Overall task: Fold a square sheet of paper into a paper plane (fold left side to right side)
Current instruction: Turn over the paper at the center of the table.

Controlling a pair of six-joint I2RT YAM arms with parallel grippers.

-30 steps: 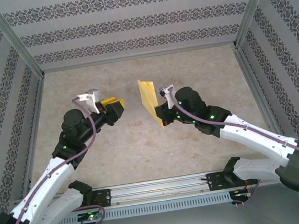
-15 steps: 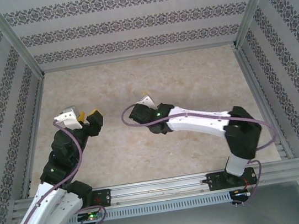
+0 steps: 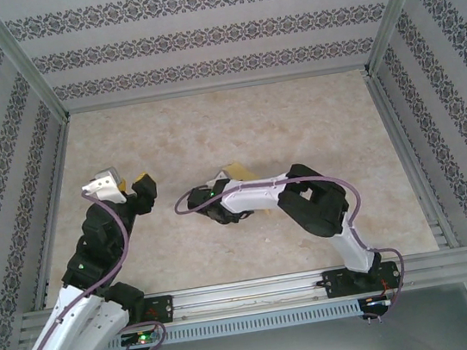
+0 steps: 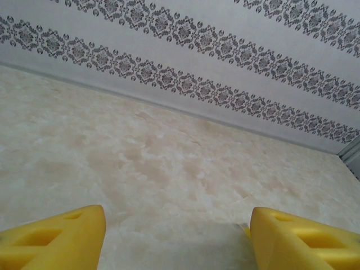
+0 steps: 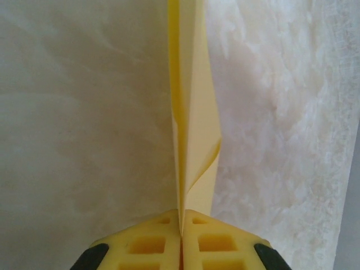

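The square sheet of paper (image 5: 194,112) is yellow and folded into a narrow layered strip. It stands edge-on straight out of my right gripper (image 5: 181,225), whose yellow pads are shut on its lower end. One flap curls away on the right side. In the top view the right gripper (image 3: 230,180) is low over the middle of the table, and a corner of the paper (image 3: 238,172) peeks out beside it. My left gripper (image 3: 133,185) hovers to the left, apart from the paper. It is open, with bare table between its yellow fingers (image 4: 56,236).
The marble-patterned table top (image 3: 296,123) is walled by patterned panels (image 3: 214,34) at the back and both sides. A metal rail (image 3: 250,293) runs along the near edge. The right arm's elbow (image 3: 316,202) is bent back over the table's right part.
The right arm has swung left and folded back on itself, carrying the paper down to the table's middle. The left arm has drawn back to the left and its jaws have opened wider.
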